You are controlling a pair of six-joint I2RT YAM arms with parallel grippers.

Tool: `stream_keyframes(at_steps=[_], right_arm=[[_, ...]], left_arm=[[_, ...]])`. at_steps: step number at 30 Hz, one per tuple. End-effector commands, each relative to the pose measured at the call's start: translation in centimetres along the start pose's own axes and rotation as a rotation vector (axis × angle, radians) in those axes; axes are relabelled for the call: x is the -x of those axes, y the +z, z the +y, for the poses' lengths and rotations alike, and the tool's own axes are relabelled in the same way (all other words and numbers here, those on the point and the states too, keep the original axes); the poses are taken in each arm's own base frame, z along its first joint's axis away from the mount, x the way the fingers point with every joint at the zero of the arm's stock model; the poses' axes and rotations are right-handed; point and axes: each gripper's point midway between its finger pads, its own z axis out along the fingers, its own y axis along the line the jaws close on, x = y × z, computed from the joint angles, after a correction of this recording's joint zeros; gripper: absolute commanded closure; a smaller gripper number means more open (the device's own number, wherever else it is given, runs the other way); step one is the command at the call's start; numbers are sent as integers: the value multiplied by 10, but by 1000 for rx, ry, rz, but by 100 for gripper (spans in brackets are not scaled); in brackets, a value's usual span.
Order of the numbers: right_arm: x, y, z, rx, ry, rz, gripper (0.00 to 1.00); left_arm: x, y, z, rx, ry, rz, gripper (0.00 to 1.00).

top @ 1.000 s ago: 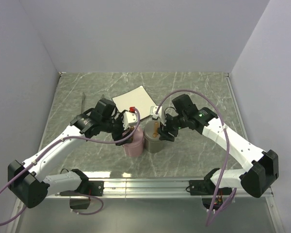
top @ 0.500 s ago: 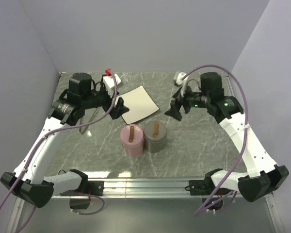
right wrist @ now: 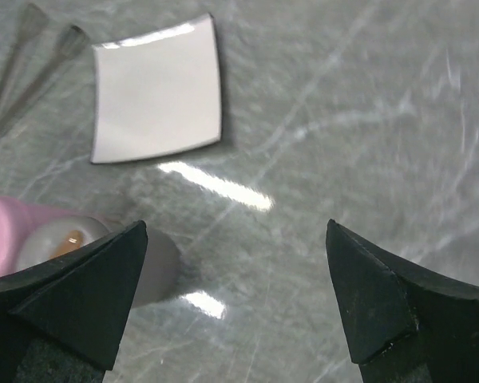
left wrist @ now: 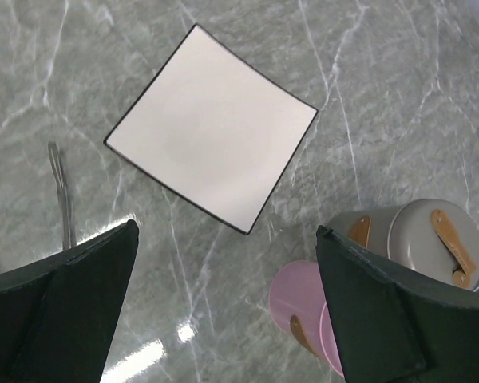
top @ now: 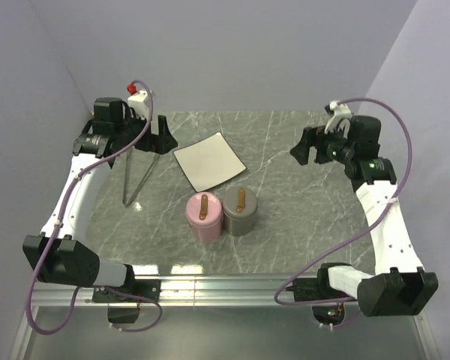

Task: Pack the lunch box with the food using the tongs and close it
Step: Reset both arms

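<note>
Item 1. Left hand [top: 163, 136]: we log it released, jaws spread wide and holding nothing, raised at the far left corner of the worktop [top: 300, 202]. Its wrist view looks down between both fingers [left wrist: 72, 303] onto the plate.

Item 2. Right hand [top: 301, 146]: we log it released as well, jaws wide and empty, raised at the far right and well apart from every item below.

Item 3. Tongs [top: 127, 180]: we find them flat on the worktop, left of the plate and apart from it. The joined end points to the near edge and the two arms spread toward the far side, under the left hand.

Item 4. Plate [top: 208, 161]: white, square with a dark rim, set cornerwise at the middle of the worktop. Its face is bare.

Item 5. Pink box [top: 203, 217] and grey box [top: 240, 214]: we find two round tubs standing upright and touching, pink on the left, just nearer than the plate. Each has a lid [left wrist: 419, 239] on, crossed by a brown strap [top: 202, 205]. We cannot tell their contents.
</note>
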Motion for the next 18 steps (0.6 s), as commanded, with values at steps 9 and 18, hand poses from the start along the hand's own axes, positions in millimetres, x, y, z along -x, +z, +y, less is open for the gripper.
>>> stream_keyframes(at_steps=[9,18], right_arm=[[-81,11,-42,-223,179,56,0],[-92,7,-33,-190,173,49,0]], left_arm=[[-66,-9,33,160,17,35,1],[-87,-13,31,178,-29,27,1]])
